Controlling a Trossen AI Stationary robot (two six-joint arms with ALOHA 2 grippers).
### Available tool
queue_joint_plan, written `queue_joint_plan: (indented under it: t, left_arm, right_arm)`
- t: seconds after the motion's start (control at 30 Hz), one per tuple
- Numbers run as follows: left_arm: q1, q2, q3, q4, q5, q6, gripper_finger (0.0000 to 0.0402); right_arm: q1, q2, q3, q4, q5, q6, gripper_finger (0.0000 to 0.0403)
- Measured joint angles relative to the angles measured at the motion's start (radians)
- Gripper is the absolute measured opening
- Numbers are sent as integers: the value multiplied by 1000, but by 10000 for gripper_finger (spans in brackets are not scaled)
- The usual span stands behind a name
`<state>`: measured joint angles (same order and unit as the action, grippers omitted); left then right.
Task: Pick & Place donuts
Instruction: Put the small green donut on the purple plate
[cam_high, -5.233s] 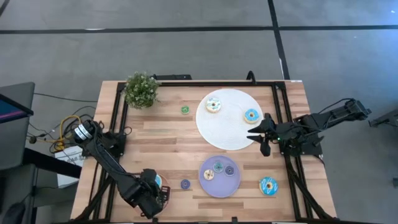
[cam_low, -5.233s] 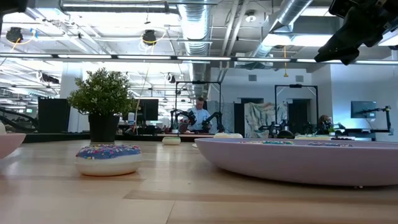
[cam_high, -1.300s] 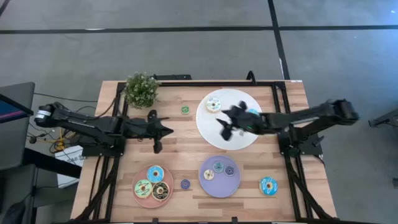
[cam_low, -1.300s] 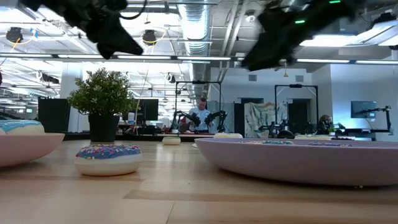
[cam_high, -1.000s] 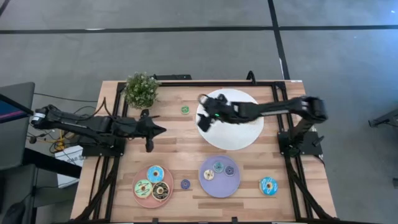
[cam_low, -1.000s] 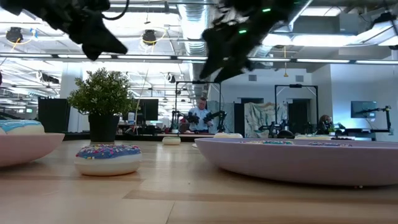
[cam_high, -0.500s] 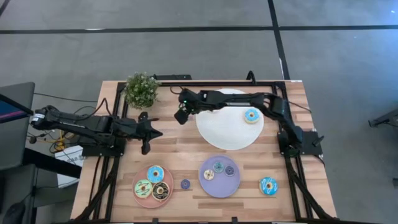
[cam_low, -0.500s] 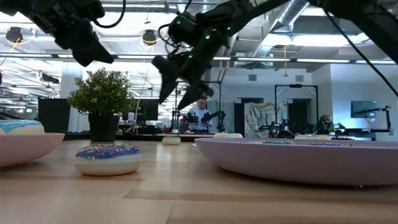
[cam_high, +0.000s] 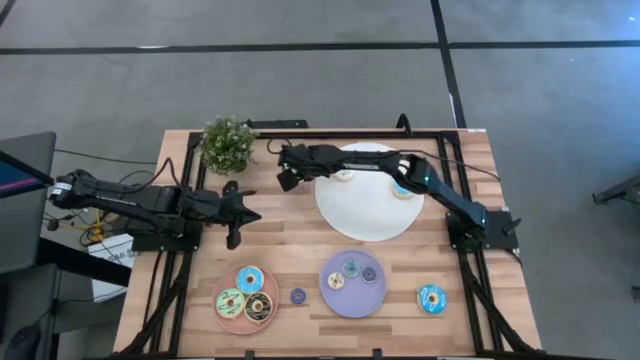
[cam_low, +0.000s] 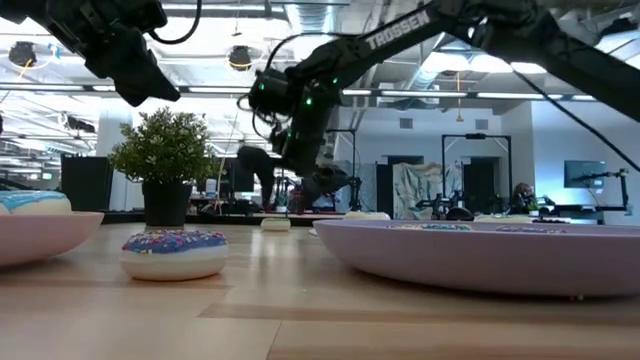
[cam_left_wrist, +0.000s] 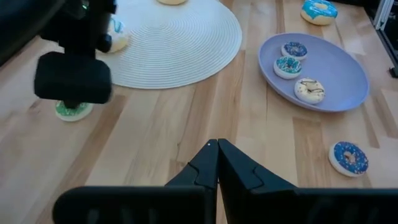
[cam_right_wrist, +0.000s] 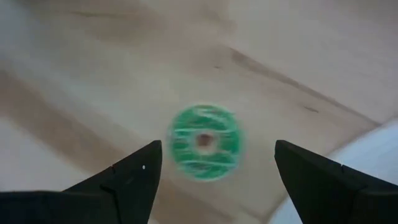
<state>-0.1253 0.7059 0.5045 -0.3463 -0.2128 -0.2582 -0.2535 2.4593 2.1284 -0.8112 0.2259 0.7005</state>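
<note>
A tiny green donut (cam_right_wrist: 205, 142) lies flat on the wood just off the left rim of the white mat (cam_high: 368, 212). My right gripper (cam_right_wrist: 217, 149) hangs open above it, one finger on each side, touching nothing; in the high view this gripper (cam_high: 288, 178) hides the donut. The left wrist view shows the same donut (cam_left_wrist: 73, 111) under that gripper (cam_left_wrist: 71, 68). My left gripper (cam_high: 240, 214) is shut and holds nothing, left of the table's middle. Other donuts lie on the pink plate (cam_high: 226, 312) and the purple plate (cam_high: 353, 302).
A potted plant (cam_high: 227, 143) stands at the far left corner. On the bare wood lie a tiny blue donut (cam_high: 298, 296) between the plates and a blue donut (cam_high: 432, 297) at the near right. My right arm partly covers two donuts on the mat.
My right gripper has swept from over the white mat toward the table's left edge, sinking and rolling at the wrist, and now hangs over the tiny green donut. Its fingers have opened wider. Only the donuts on the pink plate have moved, along with the plate.
</note>
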Motion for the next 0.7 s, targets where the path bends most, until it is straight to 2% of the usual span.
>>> queue_joint_plan:
  t: [0.33,0.53,0.7]
  left_arm:
    - [0,0,0,-13,9,12,0]
    - [0,0,0,-16,25,14,0]
    - [0,0,0,-29,28,17,0]
  right_arm:
    - [18,106,182,-153,60,9,302]
    - [21,110,192,-152,107,10,300]
    - [42,131,193,-195,144,-83,274]
